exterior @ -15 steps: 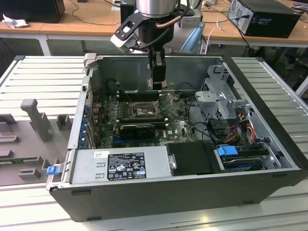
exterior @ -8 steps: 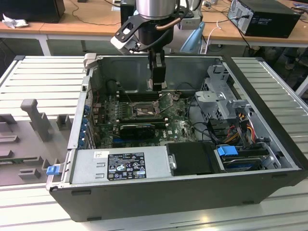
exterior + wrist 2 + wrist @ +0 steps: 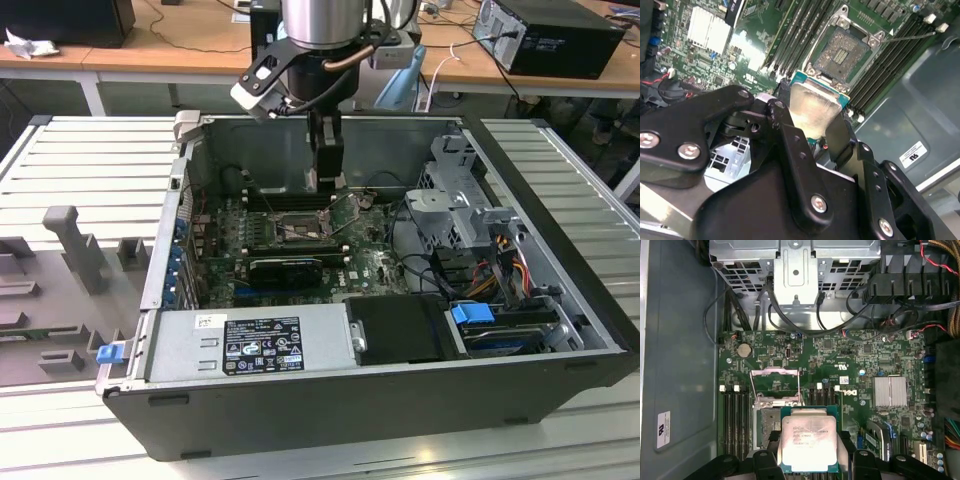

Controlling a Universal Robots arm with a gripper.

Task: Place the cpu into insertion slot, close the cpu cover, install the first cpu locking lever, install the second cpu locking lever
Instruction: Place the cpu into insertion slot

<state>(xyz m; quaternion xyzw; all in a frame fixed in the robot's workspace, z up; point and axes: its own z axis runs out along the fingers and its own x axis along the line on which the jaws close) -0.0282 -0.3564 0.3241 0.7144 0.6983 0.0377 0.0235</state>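
The cpu (image 3: 807, 442) top — pale silvery metal, softly glossy.

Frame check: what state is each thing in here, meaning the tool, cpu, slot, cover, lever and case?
tool: shut on the cpu.
cpu: gripped by its edges, metal top showing, held above the board, not yet in the slot.
insertion slot: empty, uncovered.
cpu cover: flipped up, open.
locking lever: unlatched, swung away from the slot.
computer case: side open, board exposed.
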